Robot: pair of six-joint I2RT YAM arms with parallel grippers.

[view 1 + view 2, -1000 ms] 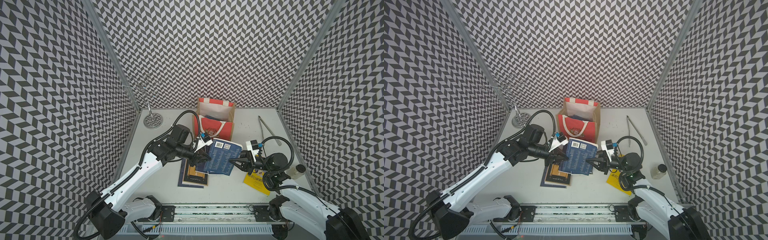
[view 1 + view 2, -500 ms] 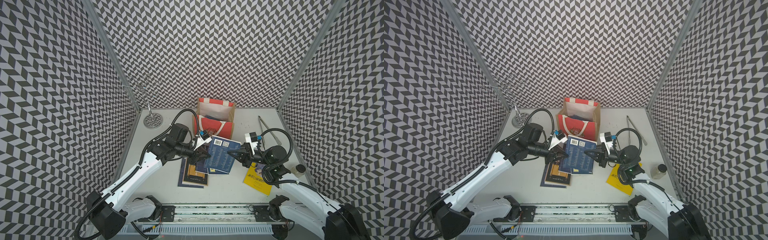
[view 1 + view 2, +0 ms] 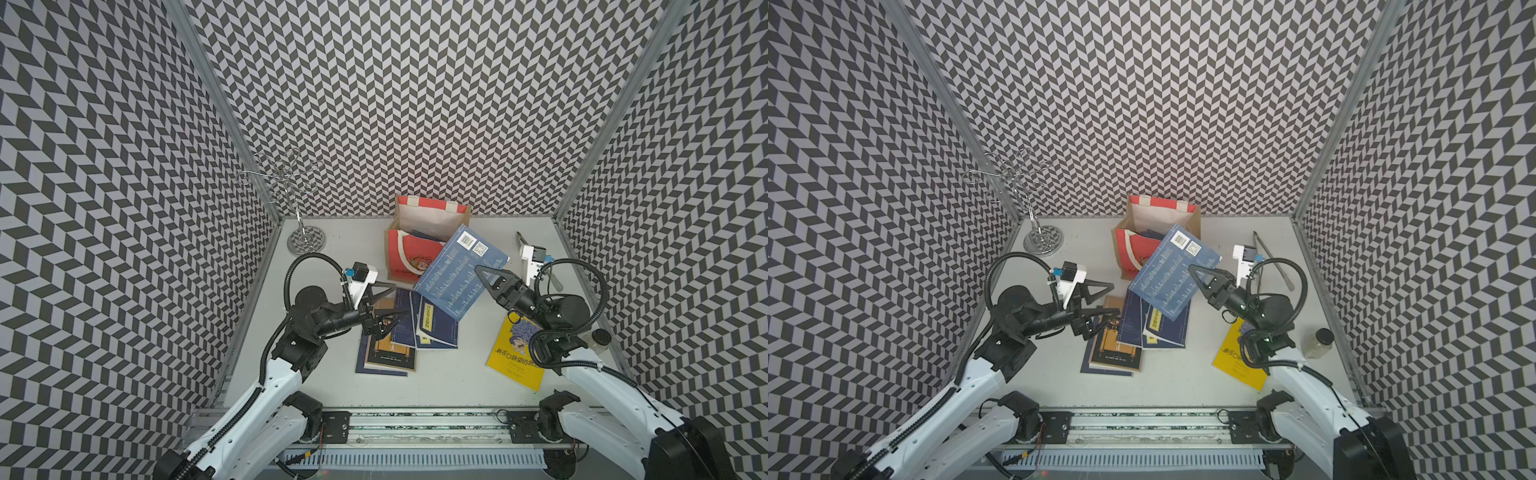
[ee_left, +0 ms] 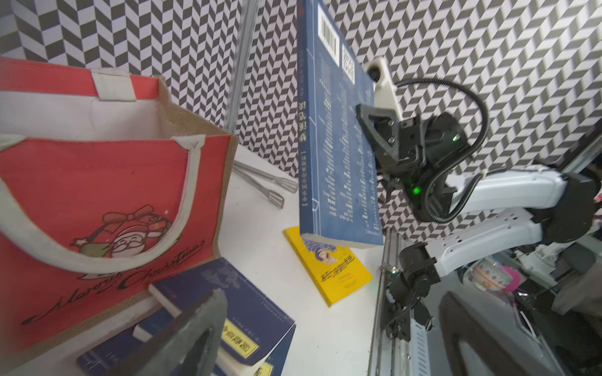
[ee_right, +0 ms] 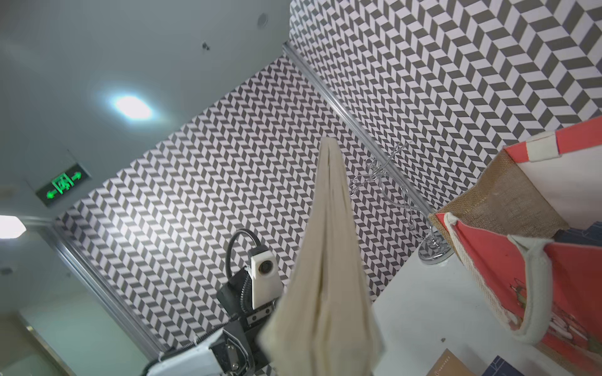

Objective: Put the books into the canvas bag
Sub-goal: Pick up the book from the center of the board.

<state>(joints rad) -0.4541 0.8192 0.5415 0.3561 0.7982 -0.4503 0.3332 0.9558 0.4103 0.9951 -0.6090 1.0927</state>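
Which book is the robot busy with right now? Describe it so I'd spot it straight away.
Find the red Christmas bag at the back. Just beside it, the right arm's pincer grips one book, held tilted in the air. Unlike the navy books lying flat below, it is a lighter blue and shows a white barcode and code square.

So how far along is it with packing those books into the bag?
Some dark blue books already sit inside the red-and-jute canvas bag. The right gripper is shut on a blue barcode-backed paperback raised near it; the left gripper is open. Left: the navy pile, the tan-and-black book, the bright yellow book.
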